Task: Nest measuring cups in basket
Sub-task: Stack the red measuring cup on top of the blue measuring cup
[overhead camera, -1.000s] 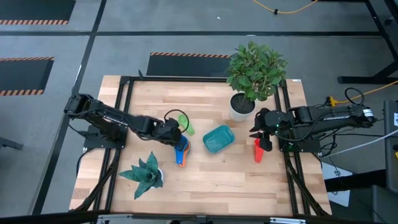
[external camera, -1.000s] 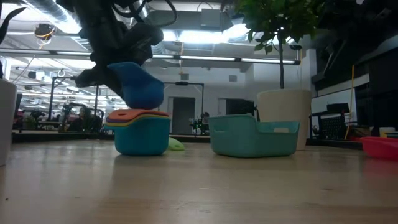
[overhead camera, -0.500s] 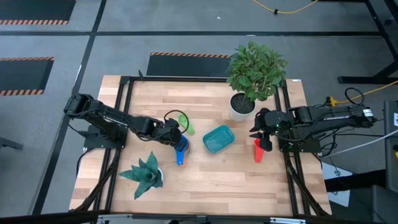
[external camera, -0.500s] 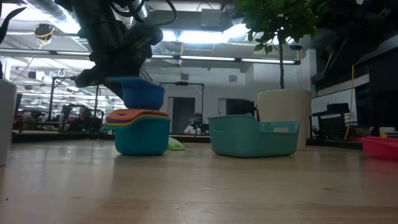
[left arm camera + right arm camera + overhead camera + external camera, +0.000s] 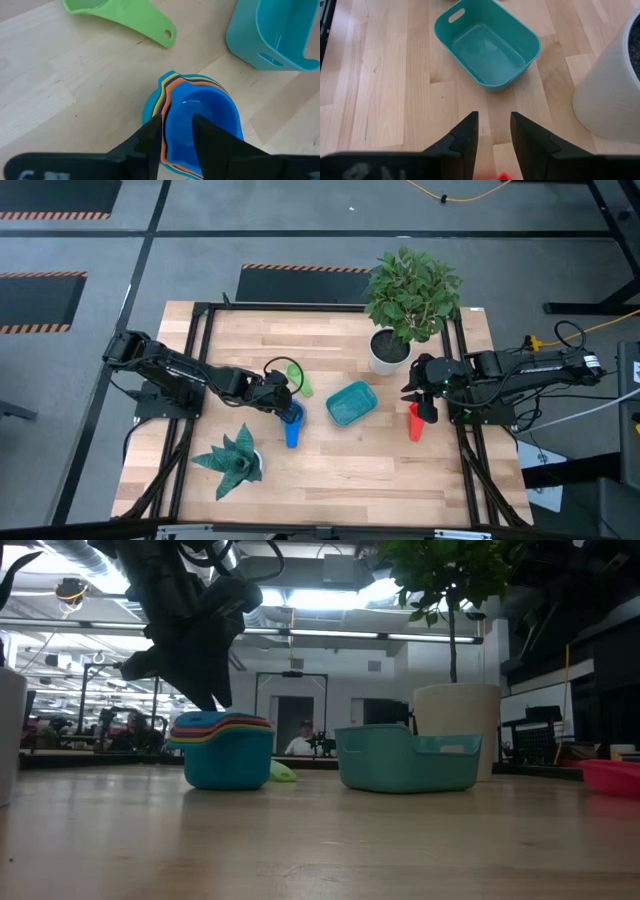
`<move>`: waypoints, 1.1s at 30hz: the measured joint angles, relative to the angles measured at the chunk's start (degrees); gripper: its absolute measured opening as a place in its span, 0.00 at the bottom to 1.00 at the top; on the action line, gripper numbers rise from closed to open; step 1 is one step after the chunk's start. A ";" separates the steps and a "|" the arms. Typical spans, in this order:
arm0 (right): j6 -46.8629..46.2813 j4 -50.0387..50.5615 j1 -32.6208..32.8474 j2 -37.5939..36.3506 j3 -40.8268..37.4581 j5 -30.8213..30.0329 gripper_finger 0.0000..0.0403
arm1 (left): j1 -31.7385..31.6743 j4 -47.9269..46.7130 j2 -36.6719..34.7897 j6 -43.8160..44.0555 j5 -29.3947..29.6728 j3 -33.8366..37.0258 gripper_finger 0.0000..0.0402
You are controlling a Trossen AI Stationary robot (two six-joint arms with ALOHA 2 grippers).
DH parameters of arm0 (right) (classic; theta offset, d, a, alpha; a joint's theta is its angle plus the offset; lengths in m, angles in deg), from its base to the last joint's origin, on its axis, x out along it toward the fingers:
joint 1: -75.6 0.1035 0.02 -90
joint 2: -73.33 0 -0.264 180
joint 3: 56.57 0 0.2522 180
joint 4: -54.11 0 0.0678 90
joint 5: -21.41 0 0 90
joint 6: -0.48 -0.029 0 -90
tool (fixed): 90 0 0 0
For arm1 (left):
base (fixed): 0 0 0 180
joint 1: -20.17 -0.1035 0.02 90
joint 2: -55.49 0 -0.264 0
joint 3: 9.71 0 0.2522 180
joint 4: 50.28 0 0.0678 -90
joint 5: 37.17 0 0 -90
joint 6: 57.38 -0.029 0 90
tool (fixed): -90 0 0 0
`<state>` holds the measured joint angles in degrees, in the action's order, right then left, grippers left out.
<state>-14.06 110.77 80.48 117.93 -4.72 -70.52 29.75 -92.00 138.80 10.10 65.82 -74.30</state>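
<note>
A stack of nested cups (image 5: 292, 426) stands on the table left of the teal basket (image 5: 350, 403), which is empty in the right wrist view (image 5: 487, 52). The outer cup is light blue (image 5: 228, 762), with yellow and orange rims showing (image 5: 164, 95). A mid blue cup (image 5: 205, 112) sits on top. My left gripper (image 5: 177, 137) is letting go of it. A green cup (image 5: 125, 12) lies on the table beyond the stack. A red cup (image 5: 414, 423) lies at the right. My right gripper (image 5: 494, 132) is open above it. My left gripper is opening around the mid blue cup's wall (image 5: 176, 120), on the side nearest the arm. One finger (image 5: 212, 137) lies over the bowl and the other (image 5: 152, 137) beside its outer side. The fingers slant down from the table's left. The cup sits level in the stack.
A white pot with a leafy plant (image 5: 390, 350) stands behind the basket. A small spiky plant (image 5: 232, 460) stands near the front left; its pot shows in the low view (image 5: 8, 735). Bare wood lies in front of the basket (image 5: 360, 465). People show in the room behind.
My left gripper has begun to let go of the mid blue cup. The cup hung tilted above the stack, has turned level, and now sits nested in the stack, covering the orange cup's bowl. My right gripper has kept still.
</note>
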 joint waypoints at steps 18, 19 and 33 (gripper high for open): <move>-1.82 0.07 0.00 0.02 0.00 -0.12 0.29 | -0.02 0.28 0.00 -0.08 0.02 0.00 0.26; -1.77 0.22 0.00 0.01 0.00 -0.47 0.29 | 0.00 0.28 0.00 -0.08 0.04 0.00 0.26; -16.10 17.70 -0.02 0.02 0.04 -7.95 0.29 | -0.01 0.24 0.00 -0.11 0.03 0.00 0.26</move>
<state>-30.16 128.47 80.46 117.95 -4.68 -78.47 29.74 -91.76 138.80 9.99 65.85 -74.30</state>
